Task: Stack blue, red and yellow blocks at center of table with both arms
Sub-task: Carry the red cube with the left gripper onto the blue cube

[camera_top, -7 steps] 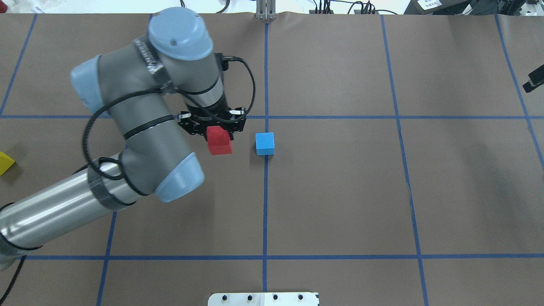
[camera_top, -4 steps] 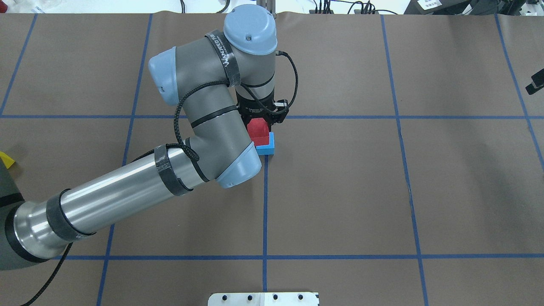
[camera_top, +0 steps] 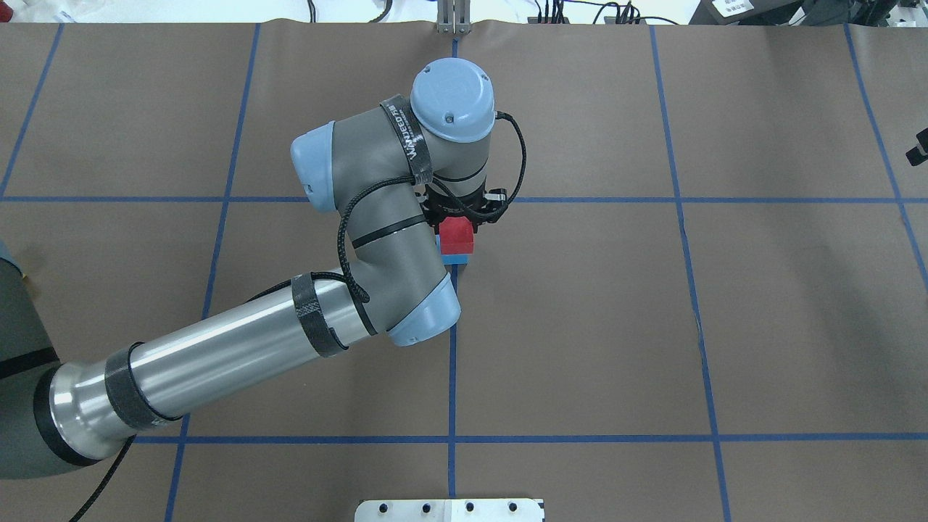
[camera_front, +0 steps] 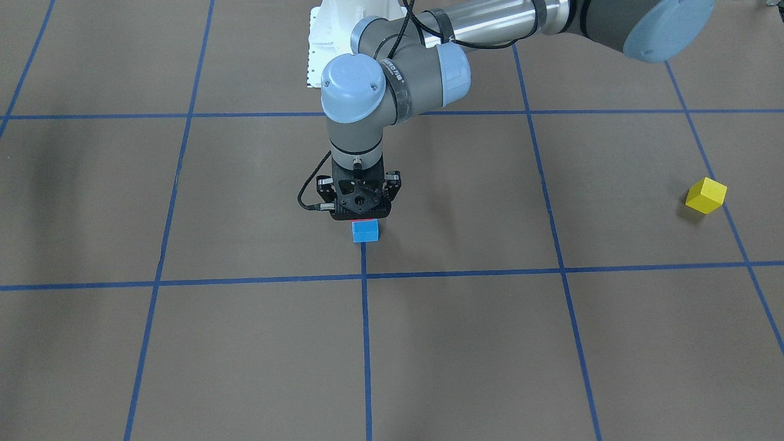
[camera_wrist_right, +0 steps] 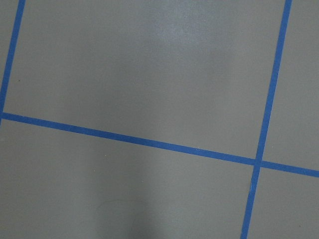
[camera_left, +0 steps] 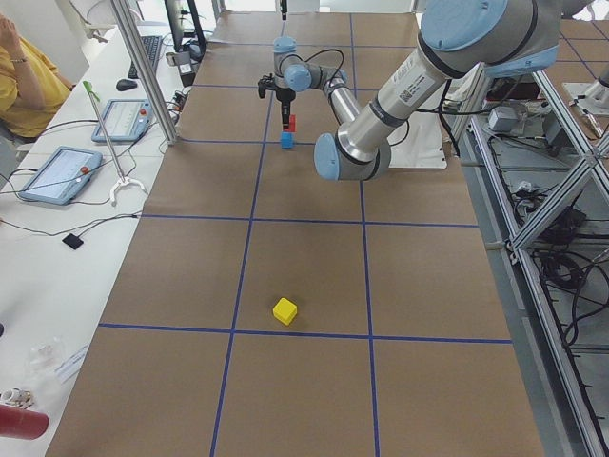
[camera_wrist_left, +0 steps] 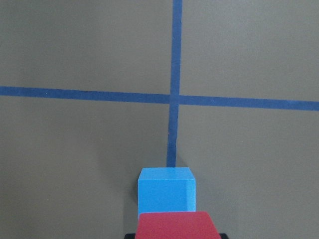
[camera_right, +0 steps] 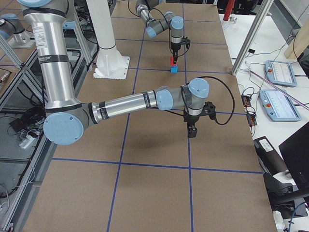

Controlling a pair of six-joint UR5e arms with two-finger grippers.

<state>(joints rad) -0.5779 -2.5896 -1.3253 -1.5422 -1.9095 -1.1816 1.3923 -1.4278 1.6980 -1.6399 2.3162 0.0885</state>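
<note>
Yellow block [camera_front: 705, 195] sits alone far out on the robot's left, well apart from centre. Left gripper [camera_top: 458, 223] is clamped on the red block [camera_top: 455, 237], holding it right over the blue block [camera_front: 365, 231] by the centre cross; I can't tell if they touch. My read: placing red on blue. Next calls for squaring up, lowering, releasing. Right gripper [camera_right: 192, 131] hangs over the table [camera_right: 217, 159] to the right; can't tell whether its fingers are parted.

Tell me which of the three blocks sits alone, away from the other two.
The yellow block, out by itself on the table toward the robot's left. The red block is right over the blue block at the centre.
</note>
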